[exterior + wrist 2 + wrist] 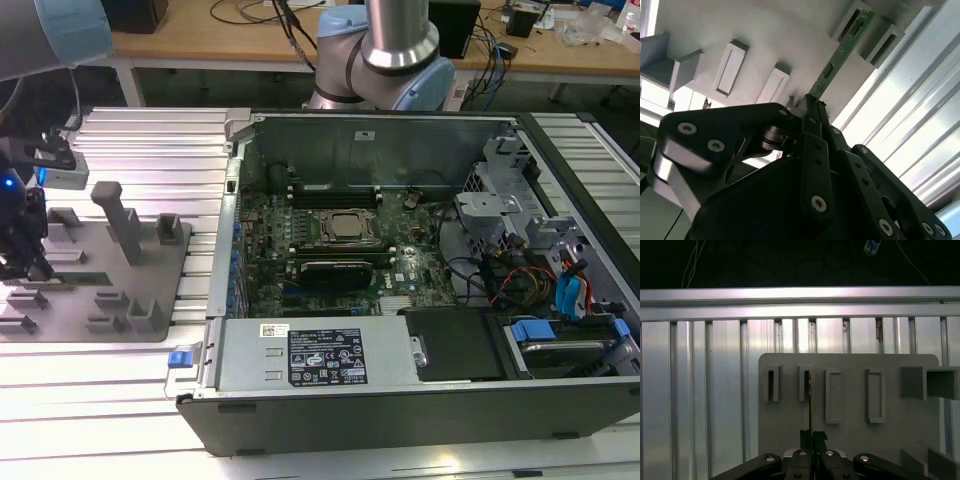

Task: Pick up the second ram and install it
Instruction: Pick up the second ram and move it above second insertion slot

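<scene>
the second ram (840, 50), a thin green board seen edge-on in the first wrist view, is judged light and stiff yet fragile and easily flexed. it is best held across its flat faces, clear of the contact edge. it sits at the grey fixture plate (165, 270), left of centre in the exterior view, its far end at a slot block, and the gripper (810, 102) has its fingers pressed together on the near end, pointing down over the plate at the frame's left edge, well apart from the open computer case (350, 135).
</scene>
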Robot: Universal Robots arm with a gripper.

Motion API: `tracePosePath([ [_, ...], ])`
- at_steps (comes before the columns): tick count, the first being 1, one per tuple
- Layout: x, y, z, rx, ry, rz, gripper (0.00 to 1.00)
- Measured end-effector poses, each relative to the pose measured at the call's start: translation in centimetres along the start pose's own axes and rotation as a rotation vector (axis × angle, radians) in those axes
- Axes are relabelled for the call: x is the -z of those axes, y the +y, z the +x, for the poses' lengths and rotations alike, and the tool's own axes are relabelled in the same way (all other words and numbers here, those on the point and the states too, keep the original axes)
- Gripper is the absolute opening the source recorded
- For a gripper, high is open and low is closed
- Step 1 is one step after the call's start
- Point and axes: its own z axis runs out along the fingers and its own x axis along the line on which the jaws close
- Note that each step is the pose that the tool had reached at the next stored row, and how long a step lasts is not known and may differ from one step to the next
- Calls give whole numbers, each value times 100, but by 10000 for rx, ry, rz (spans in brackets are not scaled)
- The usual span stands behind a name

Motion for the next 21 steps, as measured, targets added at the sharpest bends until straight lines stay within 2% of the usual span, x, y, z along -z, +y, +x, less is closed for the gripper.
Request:
tracePosePath([
  [4, 183, 9, -20, -4, 11, 0, 9],
  [6, 224, 9, -34, -1, 11, 0, 9],
  [8, 326, 15, -80, -1, 17, -1, 9],
  [16, 676, 28, -99, -1, 16, 0, 9],
  [18, 741, 30, -101, -1, 16, 0, 9],
  [21, 923, 38, -110, -1, 16, 0, 9],
])
